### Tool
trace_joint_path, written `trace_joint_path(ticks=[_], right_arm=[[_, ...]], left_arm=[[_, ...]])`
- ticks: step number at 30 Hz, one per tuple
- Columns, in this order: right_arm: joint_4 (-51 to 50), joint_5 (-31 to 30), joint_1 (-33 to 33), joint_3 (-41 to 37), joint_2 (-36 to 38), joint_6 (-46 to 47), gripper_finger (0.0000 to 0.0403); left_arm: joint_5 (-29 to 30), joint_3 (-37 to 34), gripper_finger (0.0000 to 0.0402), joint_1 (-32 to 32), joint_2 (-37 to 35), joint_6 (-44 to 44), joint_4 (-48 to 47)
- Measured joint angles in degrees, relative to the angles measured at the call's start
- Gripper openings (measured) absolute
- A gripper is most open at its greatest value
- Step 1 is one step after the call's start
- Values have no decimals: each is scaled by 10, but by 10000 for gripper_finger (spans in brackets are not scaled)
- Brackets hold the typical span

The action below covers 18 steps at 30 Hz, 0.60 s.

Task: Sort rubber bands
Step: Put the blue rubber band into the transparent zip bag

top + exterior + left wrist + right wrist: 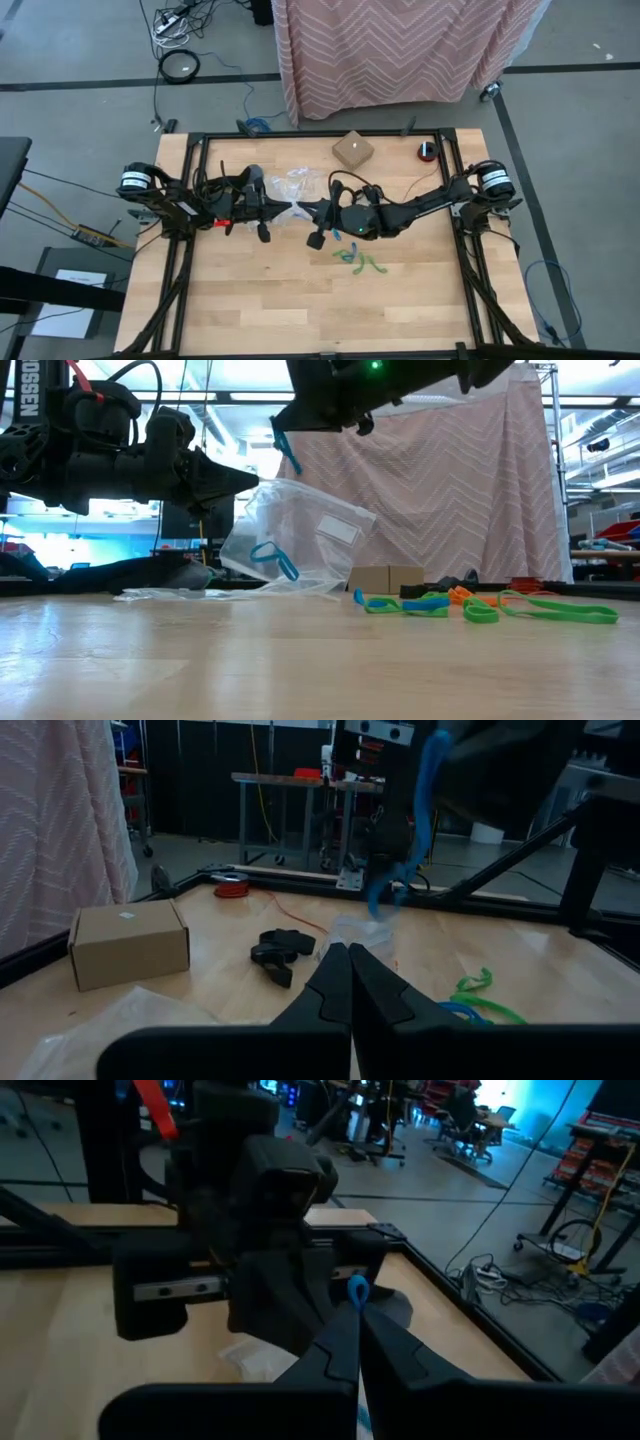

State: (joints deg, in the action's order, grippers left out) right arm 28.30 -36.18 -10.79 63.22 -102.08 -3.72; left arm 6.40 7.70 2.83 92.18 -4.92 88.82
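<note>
While both arms are meeting over the middle of the table point(250, 300), the left gripper point(255, 481) is pinching the top edge of a clear zip bag point(300, 535), fingers pressed together, so the bag is hanging tilted with its lower edge resting on the wood. One blue rubber band point(273, 557) is lying inside the bag. The right gripper point(283, 432) is hovering just above the bag, its fingers clamped on another blue band point(288, 452) that is dangling from the tips. The rest of the rubber bands point(480, 605), green, blue and orange, are lying in a loose heap on the table beside the bag. Behind them a small cardboard box point(353, 150), a red roll point(427, 151) and a black clip point(280, 948) are sitting near the far edge, in front of a patterned cloth point(450, 480).
</note>
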Motion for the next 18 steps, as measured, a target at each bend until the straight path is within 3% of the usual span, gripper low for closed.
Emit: trace_joint_path(ticks=[10,18], right_arm=[[7,1,7,-23,0,42,0],[79,-1,0,-43,0,27,0]], left_arm=[[0,0,0,0,0,1,0],[0,0,0,0,0,1,0]])
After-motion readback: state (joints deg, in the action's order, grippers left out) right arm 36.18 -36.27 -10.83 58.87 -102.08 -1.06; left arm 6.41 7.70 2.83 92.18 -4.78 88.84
